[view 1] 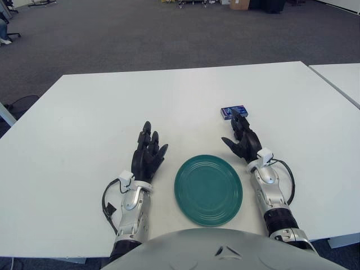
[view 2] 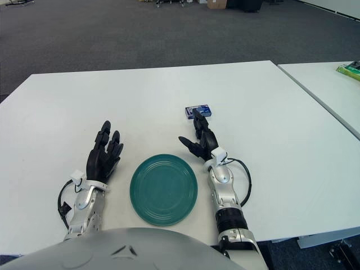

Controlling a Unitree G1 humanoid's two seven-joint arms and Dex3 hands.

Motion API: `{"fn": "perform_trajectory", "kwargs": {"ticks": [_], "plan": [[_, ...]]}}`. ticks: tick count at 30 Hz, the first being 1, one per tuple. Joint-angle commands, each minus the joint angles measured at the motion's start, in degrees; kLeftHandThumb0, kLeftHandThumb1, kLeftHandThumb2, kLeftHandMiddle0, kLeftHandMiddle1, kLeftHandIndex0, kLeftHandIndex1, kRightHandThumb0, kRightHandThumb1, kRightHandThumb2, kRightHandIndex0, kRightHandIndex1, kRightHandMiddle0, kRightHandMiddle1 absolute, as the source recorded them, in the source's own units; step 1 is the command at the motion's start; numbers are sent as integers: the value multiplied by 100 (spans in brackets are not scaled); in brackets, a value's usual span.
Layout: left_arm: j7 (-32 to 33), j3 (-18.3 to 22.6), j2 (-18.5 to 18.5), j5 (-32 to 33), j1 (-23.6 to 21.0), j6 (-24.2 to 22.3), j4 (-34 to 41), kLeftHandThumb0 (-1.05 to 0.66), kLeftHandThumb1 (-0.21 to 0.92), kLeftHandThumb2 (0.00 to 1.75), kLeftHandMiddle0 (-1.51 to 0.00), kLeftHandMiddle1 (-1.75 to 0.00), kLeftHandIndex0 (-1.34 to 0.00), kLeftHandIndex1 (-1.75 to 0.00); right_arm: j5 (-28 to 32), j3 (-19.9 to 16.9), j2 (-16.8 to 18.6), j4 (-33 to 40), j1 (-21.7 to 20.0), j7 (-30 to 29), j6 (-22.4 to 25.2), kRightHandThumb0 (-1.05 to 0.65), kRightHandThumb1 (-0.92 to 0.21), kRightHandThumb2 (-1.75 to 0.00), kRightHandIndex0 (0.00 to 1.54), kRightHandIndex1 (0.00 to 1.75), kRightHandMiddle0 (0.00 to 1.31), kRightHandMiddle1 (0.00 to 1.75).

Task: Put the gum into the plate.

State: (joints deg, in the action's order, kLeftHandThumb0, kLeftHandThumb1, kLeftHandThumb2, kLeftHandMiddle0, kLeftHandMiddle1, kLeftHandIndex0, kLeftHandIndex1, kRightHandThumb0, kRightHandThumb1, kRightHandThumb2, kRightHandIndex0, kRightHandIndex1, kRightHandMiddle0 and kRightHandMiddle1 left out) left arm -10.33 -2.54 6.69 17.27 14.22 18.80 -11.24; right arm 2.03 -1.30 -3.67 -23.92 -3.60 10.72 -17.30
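**Gum may skid away**

The green plate (view 1: 208, 190) lies nearest, empty. The gum (view 1: 234, 111) sits flat on the desk (view 1: 84, 112), just beyond the right hand (view 1: 243, 142), whose fingers are spread and could nudge it away. Left hand (view 1: 148, 153) rests open.

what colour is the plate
Teal green, with faint concentric rings; the plate shows best in the left eye view.
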Motion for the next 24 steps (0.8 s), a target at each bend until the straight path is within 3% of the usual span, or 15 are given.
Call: {"fn": "perform_trajectory", "kwargs": {"ticks": [1, 7, 13, 18, 24], "plan": [[168, -55, 327, 7, 176, -314, -133, -84, 88, 0, 0, 0, 0, 0, -323, -323, -640, -174, -598, -410, 389, -84, -92, -7, 1, 0, 0, 18], [265, -60, 344, 23, 145, -414, -94, -82, 88, 0, 0, 0, 0, 0, -1173, -231, -1153, -411, -1374, -1103, -89, -84, -92, -7, 14, 2, 0, 43], [248, -94, 327, -52, 81, -237, -224, -84, 90, 1, 0, 0, 0, 0, -2781, 468, -1822, -520, -2515, -1996, -532, -87, -92, -12, 29, 5, 0, 71], [249, -174, 317, -142, 40, -114, -306, -85, 90, 1, 0, 0, 0, 0, -3520, 1001, -1998, -947, -3101, -2320, -540, -84, -92, -13, 38, 6, 0, 83], [282, -242, 317, -231, 34, -31, -325, -86, 89, 1, 0, 0, 0, 0, -4234, 1727, -2043, -2211, -4000, -2717, -665, -82, -92, -14, 40, 5, 1, 87]]}}
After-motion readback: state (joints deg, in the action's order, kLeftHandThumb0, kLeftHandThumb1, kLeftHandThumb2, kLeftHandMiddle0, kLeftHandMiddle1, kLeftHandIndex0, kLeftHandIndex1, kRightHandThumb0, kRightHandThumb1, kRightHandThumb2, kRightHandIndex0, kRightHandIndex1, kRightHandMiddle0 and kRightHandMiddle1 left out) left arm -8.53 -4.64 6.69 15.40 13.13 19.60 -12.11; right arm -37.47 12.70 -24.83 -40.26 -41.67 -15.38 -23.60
